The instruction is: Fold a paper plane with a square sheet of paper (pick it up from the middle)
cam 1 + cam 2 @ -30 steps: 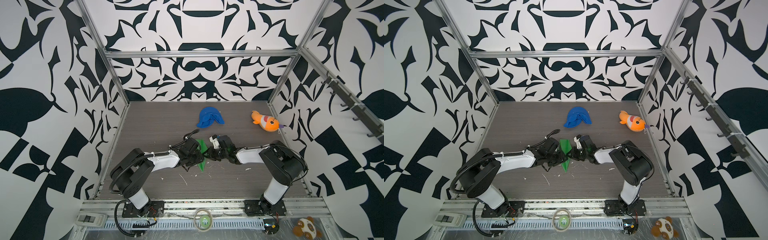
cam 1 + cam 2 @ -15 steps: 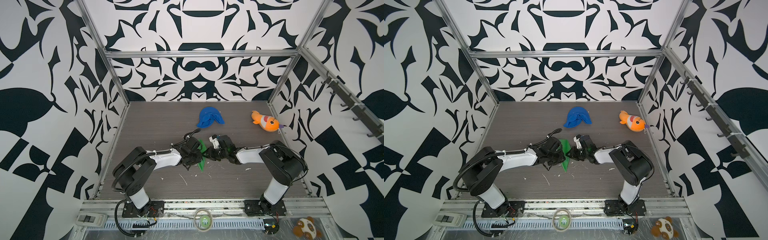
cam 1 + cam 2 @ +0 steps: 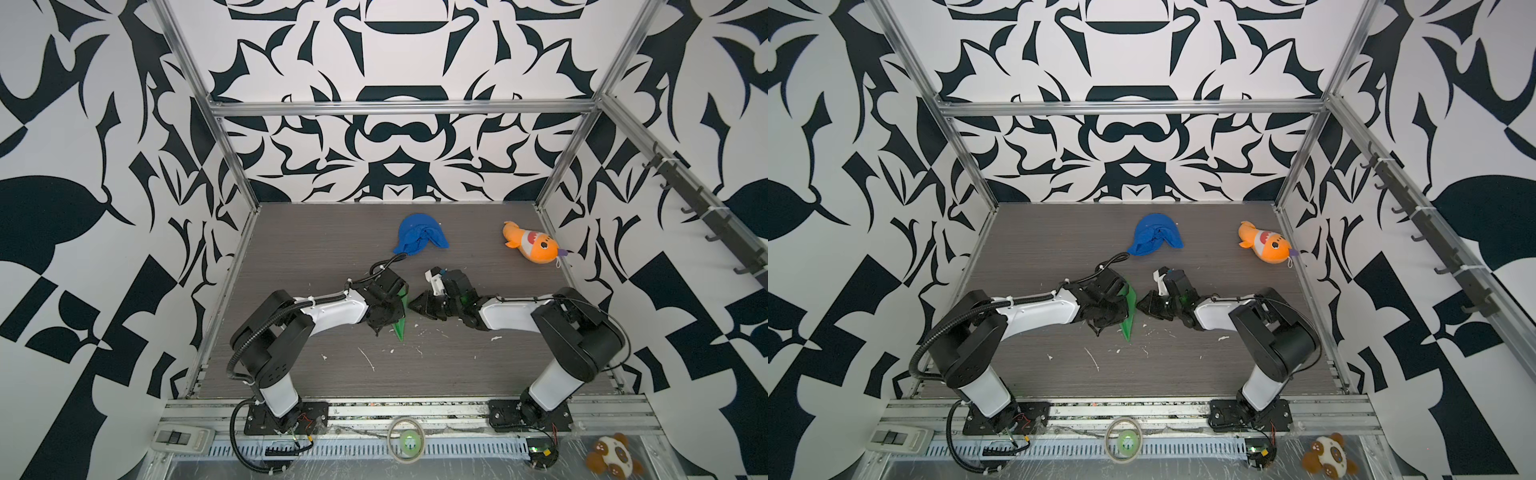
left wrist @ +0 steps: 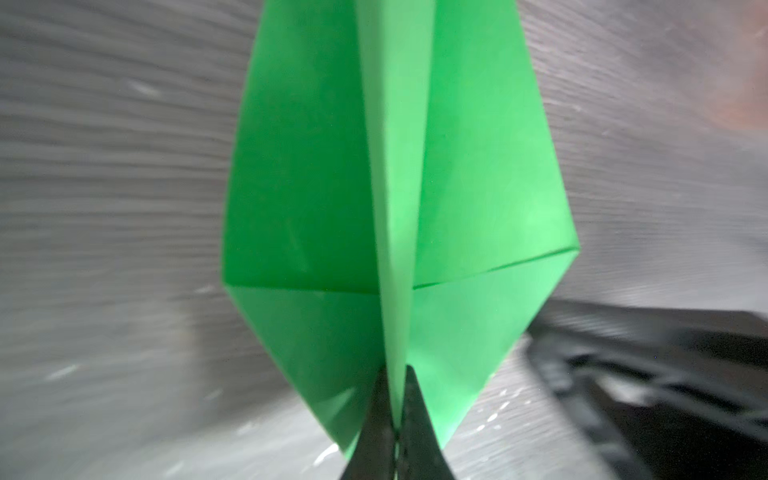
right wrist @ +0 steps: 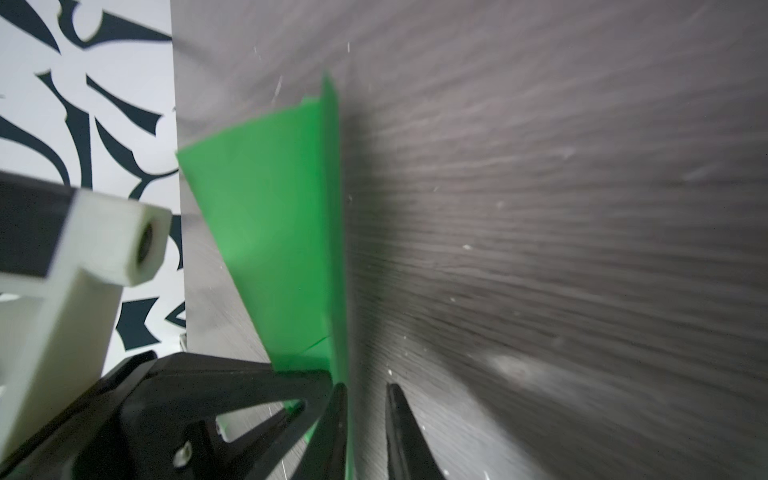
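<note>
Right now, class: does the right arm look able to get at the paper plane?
Probably yes. The paper plane stands pinched in the left arm's shut jaws, right beside the right arm's open, empty jaws, with nothing between them.

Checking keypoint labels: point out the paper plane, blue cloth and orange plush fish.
paper plane (image 4: 395, 187), left wrist view, on its centre ridge.
blue cloth (image 3: 419, 237), in a top view, middle of the lump.
orange plush fish (image 3: 528, 246), in a top view, middle of its body.
</note>
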Robot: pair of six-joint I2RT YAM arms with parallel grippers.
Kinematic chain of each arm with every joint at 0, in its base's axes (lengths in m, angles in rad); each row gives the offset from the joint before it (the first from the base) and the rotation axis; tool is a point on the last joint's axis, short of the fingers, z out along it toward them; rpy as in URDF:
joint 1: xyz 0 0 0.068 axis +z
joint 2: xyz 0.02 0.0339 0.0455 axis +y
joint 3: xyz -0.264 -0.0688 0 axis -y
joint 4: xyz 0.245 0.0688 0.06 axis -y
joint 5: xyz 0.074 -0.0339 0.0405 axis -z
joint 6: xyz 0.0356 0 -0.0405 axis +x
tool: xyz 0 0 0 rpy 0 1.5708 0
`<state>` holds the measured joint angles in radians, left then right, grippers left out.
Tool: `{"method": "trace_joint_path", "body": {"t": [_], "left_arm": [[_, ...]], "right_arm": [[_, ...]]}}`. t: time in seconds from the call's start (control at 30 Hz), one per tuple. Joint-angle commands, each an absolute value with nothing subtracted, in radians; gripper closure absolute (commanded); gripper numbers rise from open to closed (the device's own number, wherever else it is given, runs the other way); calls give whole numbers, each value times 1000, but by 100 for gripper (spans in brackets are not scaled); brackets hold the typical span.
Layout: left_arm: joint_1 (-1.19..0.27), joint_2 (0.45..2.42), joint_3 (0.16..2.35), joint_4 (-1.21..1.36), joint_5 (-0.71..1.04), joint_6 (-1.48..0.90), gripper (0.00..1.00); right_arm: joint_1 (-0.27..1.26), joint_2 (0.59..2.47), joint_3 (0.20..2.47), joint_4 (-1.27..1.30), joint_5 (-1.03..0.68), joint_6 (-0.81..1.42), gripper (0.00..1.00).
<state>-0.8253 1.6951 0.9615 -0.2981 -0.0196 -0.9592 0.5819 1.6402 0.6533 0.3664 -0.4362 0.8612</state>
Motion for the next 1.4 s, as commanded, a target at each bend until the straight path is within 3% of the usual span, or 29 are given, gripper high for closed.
{"method": "trace_joint_path", "body": {"t": [0.0,0.17,0.4,0.97,1.37], "left_arm": [[-830,1633,1014,-561,-138,-883,95],[-830,1641,1070,-761,-221,-822,95],[-830,1721,1123,-840,-253,-796,93],[-830,1828,1108,-795,-236,-842,80],[-830,1828,1103,-776,-227,-857,84]], "right_arm": [[575,1548,652,288,-336,805,78],[573,1482,648,201,-246,767,78],[572,1471,639,189,-232,767,77],[571,1494,636,200,-244,781,77],[572,1498,640,201,-249,786,77]]}}
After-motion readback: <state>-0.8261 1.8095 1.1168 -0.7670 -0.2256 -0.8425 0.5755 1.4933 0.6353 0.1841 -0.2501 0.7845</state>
